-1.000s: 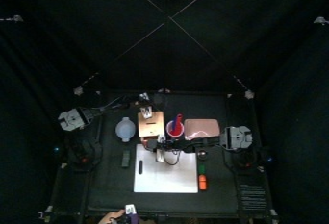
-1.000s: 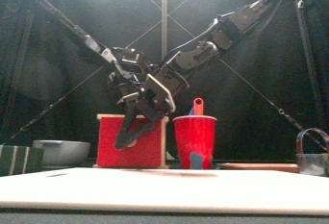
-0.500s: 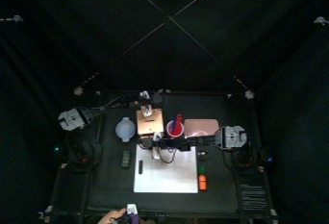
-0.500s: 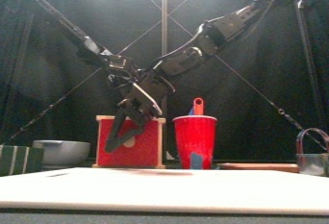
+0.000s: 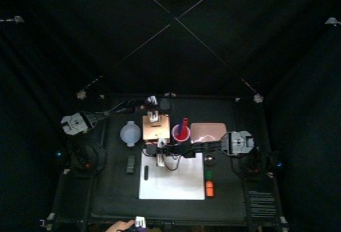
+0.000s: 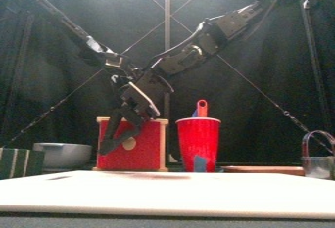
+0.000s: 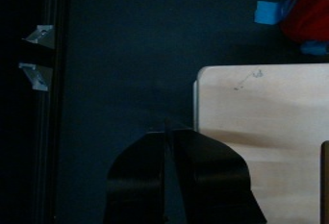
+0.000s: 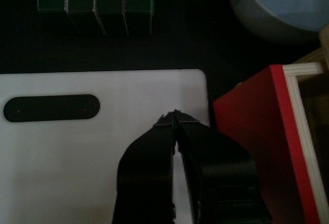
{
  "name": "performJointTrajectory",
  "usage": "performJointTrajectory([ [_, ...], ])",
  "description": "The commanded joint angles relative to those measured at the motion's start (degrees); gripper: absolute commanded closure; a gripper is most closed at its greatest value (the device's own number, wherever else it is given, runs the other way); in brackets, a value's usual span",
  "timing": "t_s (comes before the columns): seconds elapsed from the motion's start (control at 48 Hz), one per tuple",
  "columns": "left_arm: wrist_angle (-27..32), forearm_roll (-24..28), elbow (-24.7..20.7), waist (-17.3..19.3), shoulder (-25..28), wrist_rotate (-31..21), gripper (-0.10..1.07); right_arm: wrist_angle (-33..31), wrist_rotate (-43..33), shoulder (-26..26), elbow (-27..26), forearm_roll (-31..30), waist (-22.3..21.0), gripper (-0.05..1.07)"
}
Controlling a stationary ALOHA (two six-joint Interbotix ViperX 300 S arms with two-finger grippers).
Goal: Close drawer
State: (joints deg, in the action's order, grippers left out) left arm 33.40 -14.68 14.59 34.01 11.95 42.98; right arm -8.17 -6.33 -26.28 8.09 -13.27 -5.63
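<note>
The drawer (image 5: 156, 127) belongs to a small tan wooden box with a red front (image 6: 131, 146), which faces the white sheet (image 5: 173, 176). I cannot tell how far it stands out. My right gripper (image 8: 171, 120) is shut and empty. It hangs over the sheet's (image 8: 103, 141) far edge, just in front of the red front (image 8: 264, 141). In the front view it hangs before that face (image 6: 116, 142). My left gripper (image 7: 168, 135), shut with nothing in it, hovers beside the box's tan top (image 7: 264, 122) on its far side (image 5: 151, 107).
A red cup (image 6: 199, 144) stands right of the box, with a pink-red flat item (image 5: 210, 129) beyond it. A grey bowl (image 8: 276, 7) and dark green blocks (image 8: 96, 2) lie left of the box. An orange item (image 5: 210, 188) lies just right of the sheet.
In the front view my right gripper has shifted a little to the left in front of the box. The left arm has moved slightly.
</note>
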Motion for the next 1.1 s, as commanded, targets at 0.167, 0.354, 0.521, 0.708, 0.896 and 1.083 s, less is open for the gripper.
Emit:
performJointTrajectory([
  [0.167, 0.5, -0.6, -0.5, -3.3, -0.4, 0.1, 0.49, 0.2, 0.1, 0.4, -3.4, -2.0, -4.9, 0.84],
  [0.354, 0.5, -0.7, -0.4, -3.4, -0.3, 0.1, 0.49, 0.1, 0.1, 0.4, -4.0, -3.3, -6.2, 0.84],
  [0.521, 0.1, -0.6, -0.1, -2.9, -0.2, 0.0, 0.49, -1.5, 0.0, 1.0, -4.0, -2.9, -5.3, 0.84],
  [0.708, -0.4, -0.4, 0.1, -2.7, -0.2, 0.0, 0.49, -2.9, -0.1, 2.5, -5.1, -1.1, -0.3, 0.84],
  [0.896, -0.9, 0.5, 0.0, -2.6, -0.2, 0.0, 0.49, -3.2, 0.0, 2.6, -6.9, 2.5, 2.5, 0.84],
  [1.083, -1.0, 1.1, -0.1, -2.6, -0.2, 0.0, 0.49, -4.2, -0.1, 3.8, -6.4, 7.1, 4.5, 0.84],
])
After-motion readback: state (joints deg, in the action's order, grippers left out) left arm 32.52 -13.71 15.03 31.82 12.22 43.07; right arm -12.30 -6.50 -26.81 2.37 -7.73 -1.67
